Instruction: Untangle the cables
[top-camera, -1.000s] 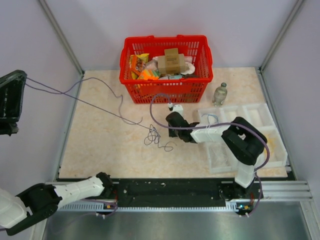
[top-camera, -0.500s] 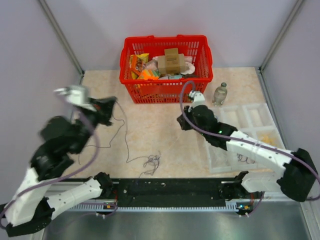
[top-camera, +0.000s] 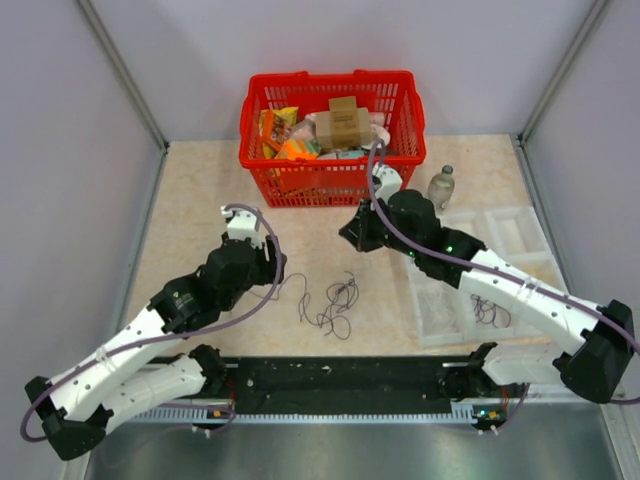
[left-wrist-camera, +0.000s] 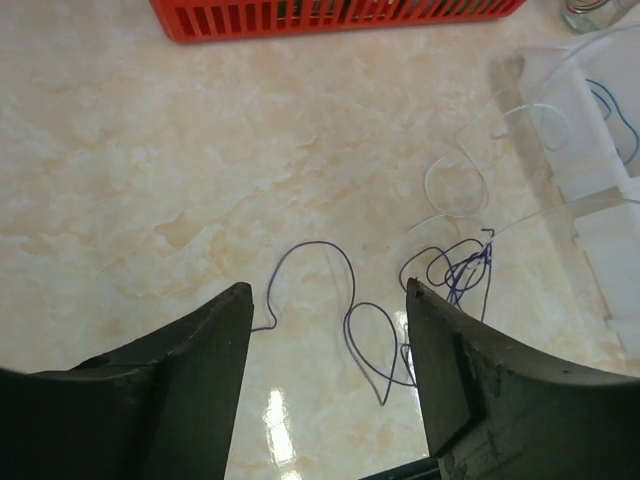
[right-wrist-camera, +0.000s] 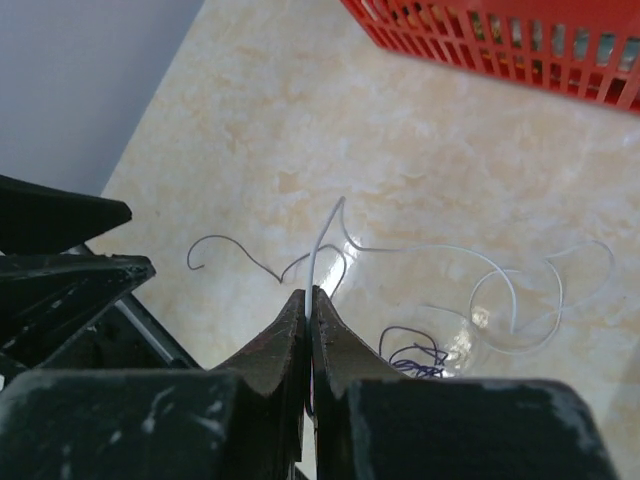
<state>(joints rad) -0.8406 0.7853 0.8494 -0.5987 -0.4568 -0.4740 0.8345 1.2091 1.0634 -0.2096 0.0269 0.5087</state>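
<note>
From my station, the table (top-camera: 200, 200) fills most of the top view, a pale marbled surface with grey walls around it. At its far edge stands the red basket (top-camera: 330, 185), packed with snack packets and a small cardboard box. To the right lies a clear plastic tray (top-camera: 520, 225) with several compartments, and my right arm reaches diagonally over its near part. A small bottle (top-camera: 441, 187) stands upright between the basket's right corner and the tray's far edge.

My left claw (left-wrist-camera: 330, 290) is released. Its two dark fingers stand well apart with nothing between them, hovering over bare table just left of the tangle. My right claw (right-wrist-camera: 308, 295) is clenched, with its fingertips pressed together on the white cable (right-wrist-camera: 318, 243). That strand rises out of the pinch, then trails away in wide loose loops across the table towards the tray.

The purple cable (top-camera: 335, 305) lies on the table near the front edge, between the two claws. It is bunched in a small knot of overlapping loops, with one longer tail curving off to the left. In the left wrist view the white loops cross that knot, but I cannot tell whether they are actually caught in it. A blue cable (left-wrist-camera: 604, 97) lies inside the tray.
</note>
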